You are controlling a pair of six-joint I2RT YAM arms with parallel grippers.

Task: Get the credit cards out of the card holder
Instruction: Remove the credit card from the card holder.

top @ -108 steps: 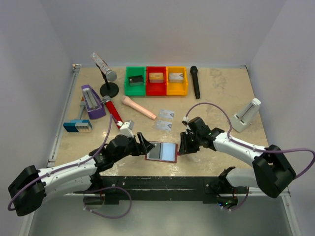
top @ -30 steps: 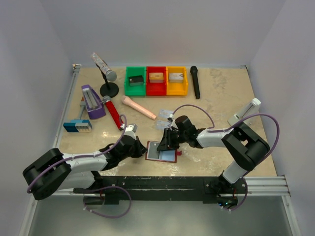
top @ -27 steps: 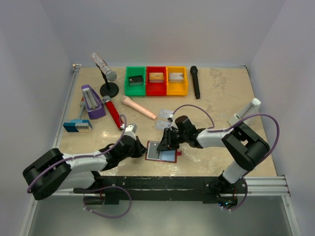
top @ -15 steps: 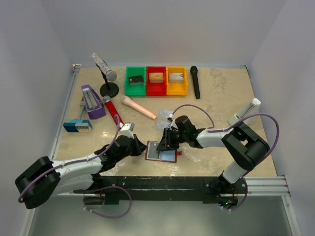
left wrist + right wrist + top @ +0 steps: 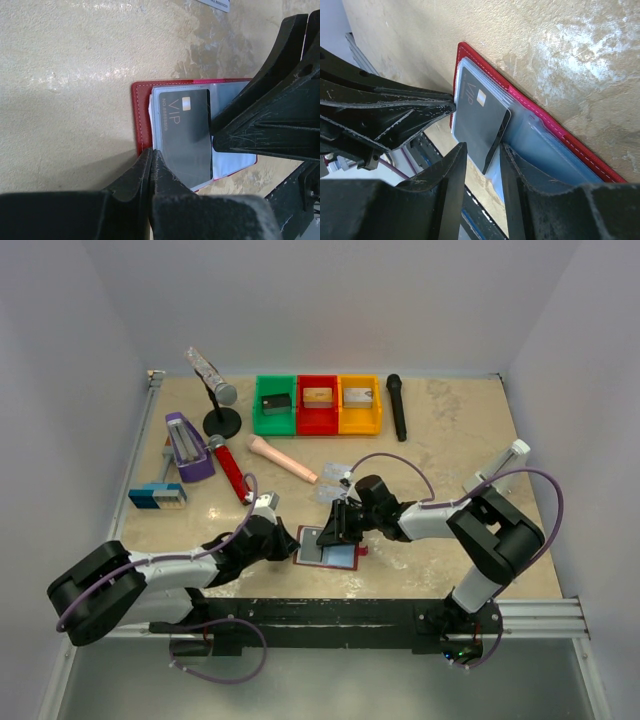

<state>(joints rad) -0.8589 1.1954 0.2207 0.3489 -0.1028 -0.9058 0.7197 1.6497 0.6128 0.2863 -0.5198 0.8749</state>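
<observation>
The card holder (image 5: 335,558) lies open near the table's (image 5: 450,440) near edge, about midway; the left gripper (image 5: 151,156), clenched shut, rests its tips on the holder's left edge; the right gripper (image 5: 481,159) stands parted astride a corner of the dark card (image 5: 184,135) in a pocket, and I cannot tell whether it pinches it; a pale card (image 5: 340,471) lies farther off.

right pincer (image 5: 330,535): now reaches over the card holder (image 5: 342,561) from its far side, jaws apart astride the dark card (image 5: 182,135); earlier it stood off the holder's right edge.
left pincer (image 5: 292,547): jaws now closed at the holder's left edge; earlier spread.
</observation>
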